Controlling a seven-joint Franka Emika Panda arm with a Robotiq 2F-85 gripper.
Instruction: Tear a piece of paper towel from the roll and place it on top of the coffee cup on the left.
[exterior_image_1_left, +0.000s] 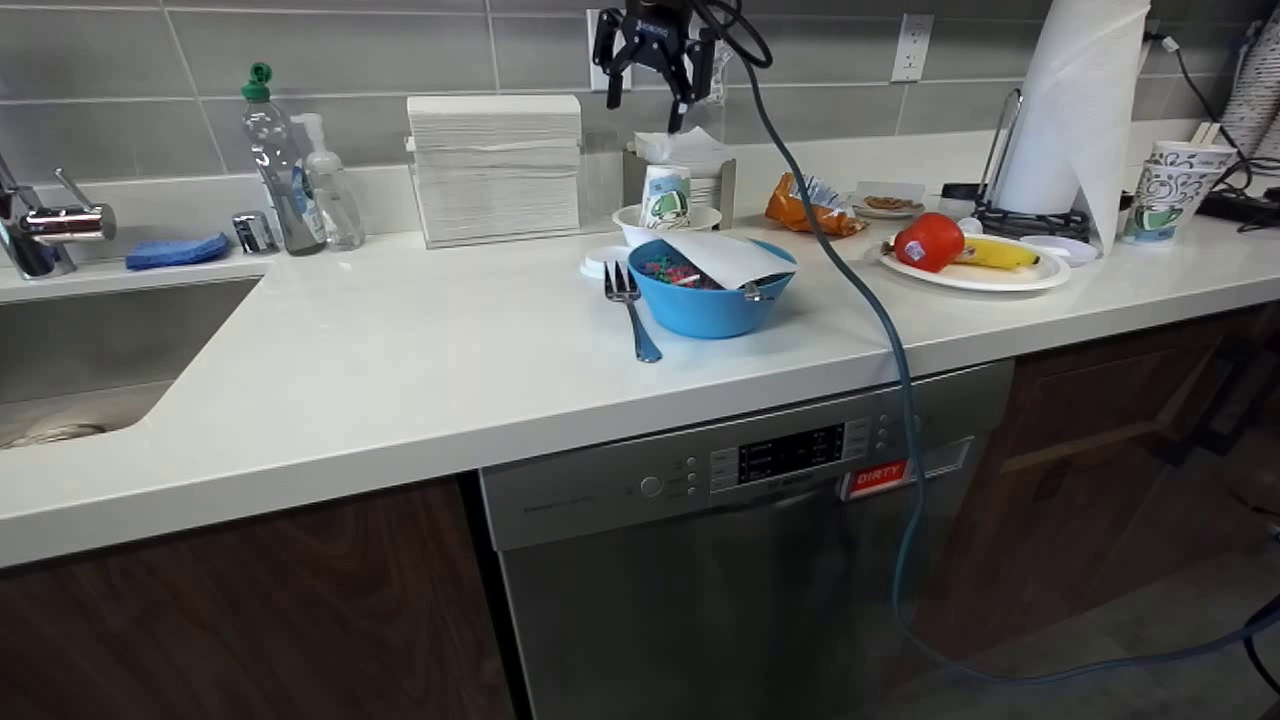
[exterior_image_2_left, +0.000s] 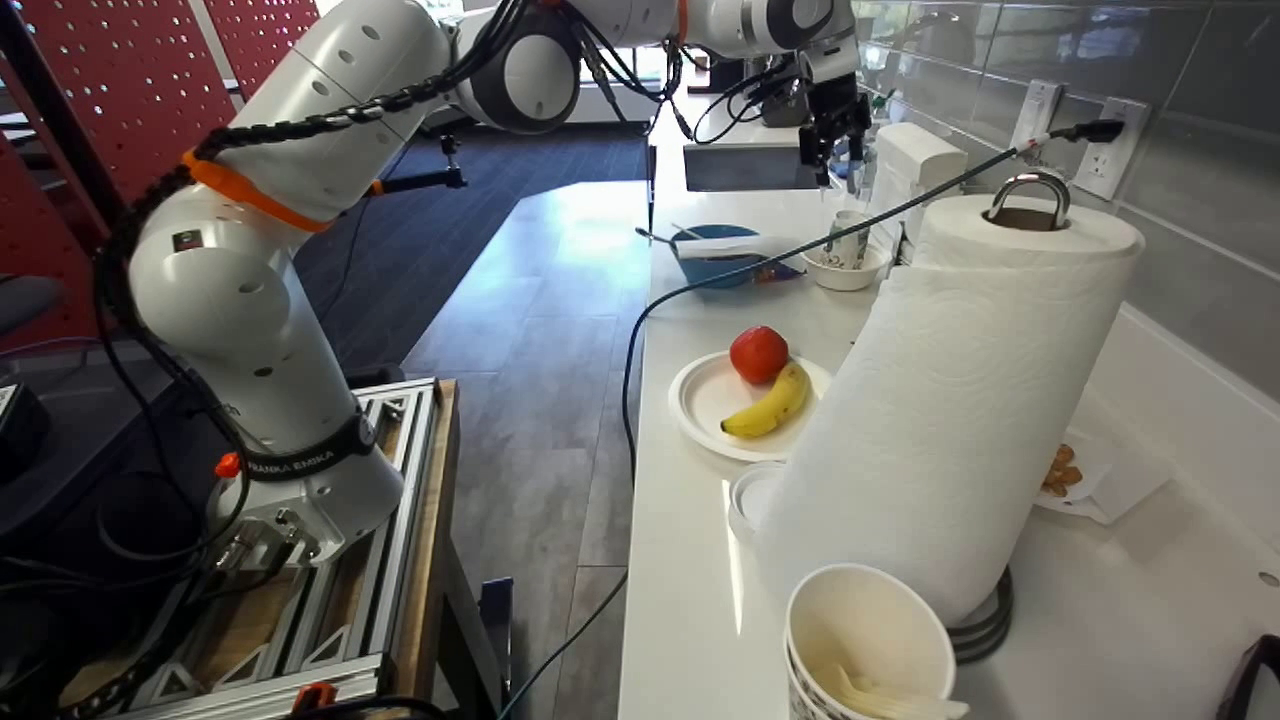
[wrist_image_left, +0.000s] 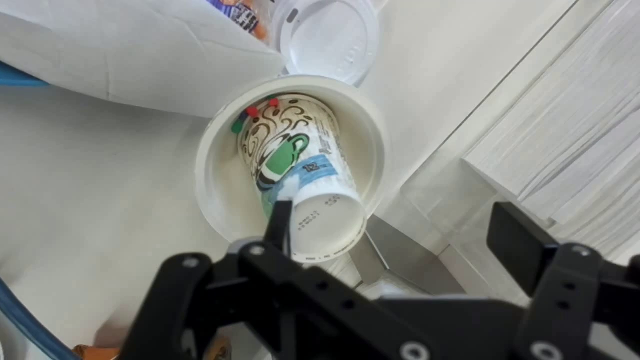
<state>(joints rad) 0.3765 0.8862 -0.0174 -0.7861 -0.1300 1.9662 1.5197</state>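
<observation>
Clearly, the pincer (wrist_image_left: 397, 235) is released, its jaws wide apart, in the air above the coffee cup (wrist_image_left: 302, 162) and separate from it. That cup sits mouth down in a white bowl (wrist_image_left: 215, 195), with a few coloured bits (wrist_image_left: 252, 111) by its lip. Just beside the bowl lies a white lid (wrist_image_left: 330, 42). Behind, near the wall, is a tall stack of white napkins (exterior_image_1_left: 497, 165). Next comes a blue bowl (exterior_image_1_left: 705, 313) with a white sheet (exterior_image_1_left: 725, 256) laid across part of it; whether that is paper towel I cannot tell. A fork (exterior_image_1_left: 638, 322) lies just beside this bowl. Farther along the desk (exterior_image_1_left: 400, 330), a white plate (exterior_image_2_left: 700, 405) carries a red fruit (exterior_image_2_left: 758, 354) and a banana (exterior_image_2_left: 768, 403). Past the plate, the roll (exterior_image_1_left: 1060, 110) stands on its black stand (exterior_image_1_left: 1035, 222), well apart from the pincer, a loose edge of towel (exterior_image_1_left: 1098, 190) hanging down its side.
</observation>
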